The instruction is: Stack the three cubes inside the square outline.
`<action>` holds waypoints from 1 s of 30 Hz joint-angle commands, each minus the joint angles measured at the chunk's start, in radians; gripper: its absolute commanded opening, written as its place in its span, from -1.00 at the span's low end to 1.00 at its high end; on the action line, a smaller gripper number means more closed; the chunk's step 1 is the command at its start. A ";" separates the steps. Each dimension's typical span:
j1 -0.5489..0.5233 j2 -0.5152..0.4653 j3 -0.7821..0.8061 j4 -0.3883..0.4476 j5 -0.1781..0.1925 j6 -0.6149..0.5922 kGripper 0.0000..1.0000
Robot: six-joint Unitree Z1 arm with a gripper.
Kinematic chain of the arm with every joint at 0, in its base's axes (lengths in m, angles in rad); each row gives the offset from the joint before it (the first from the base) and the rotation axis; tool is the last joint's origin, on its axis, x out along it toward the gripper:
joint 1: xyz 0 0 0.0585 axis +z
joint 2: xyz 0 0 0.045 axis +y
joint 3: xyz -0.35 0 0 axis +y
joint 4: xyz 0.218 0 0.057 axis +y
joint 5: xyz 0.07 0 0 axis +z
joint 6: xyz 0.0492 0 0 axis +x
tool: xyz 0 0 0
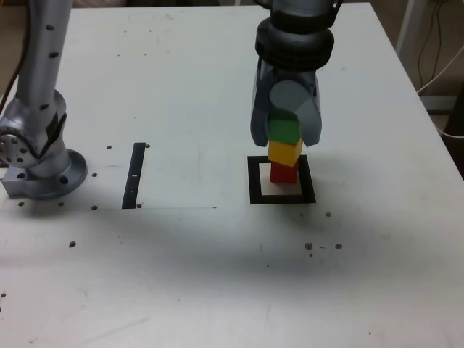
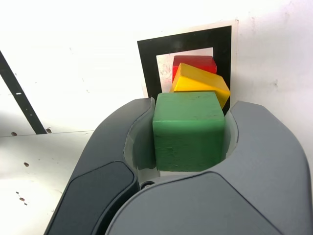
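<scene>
Presently at the last step of the stack: green cube (image 1: 283, 131) held between the jaws of the gripper (image 1: 286, 138), set over the yellow cube (image 1: 285, 152), which sits on the red cube (image 1: 283, 172) inside the square outline (image 1: 281, 197). Jaws closed on the green cube's two opposite sides, with no gap visible at either face in the wrist view. Whether the green cube already rests on the yellow one, or hangs just above it, cannot be told from either picture. Next move, as judged: confirm contact, then open the jaws gently and lift straight up, without dragging sideways, since the column is narrow and could topple. Exterior view gives the whole column in profile, red at the base within the white centre of the frame, plus the black strip (image 1: 134, 175) and the arm's base (image 1: 40, 163) well off to the exterior view's left. Wrist view adds what the profile hides: yellow cube (image 2: 200, 84) turned at an angle over the red cube (image 2: 194, 63), corners out of line, and green cube (image 2: 189, 130) not squarely matched to the yellow beneath. Square outline (image 2: 147, 63) partly hidden there behind the cubes.
</scene>
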 commanded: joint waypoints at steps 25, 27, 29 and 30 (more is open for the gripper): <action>0.001 -0.048 0.003 0.021 0.011 -0.030 0.99; 0.001 -0.074 -0.002 0.024 0.012 -0.032 0.99; 0.001 -0.108 -0.011 0.032 0.011 -0.033 0.99; 0.001 -0.123 -0.015 0.037 0.010 -0.034 0.99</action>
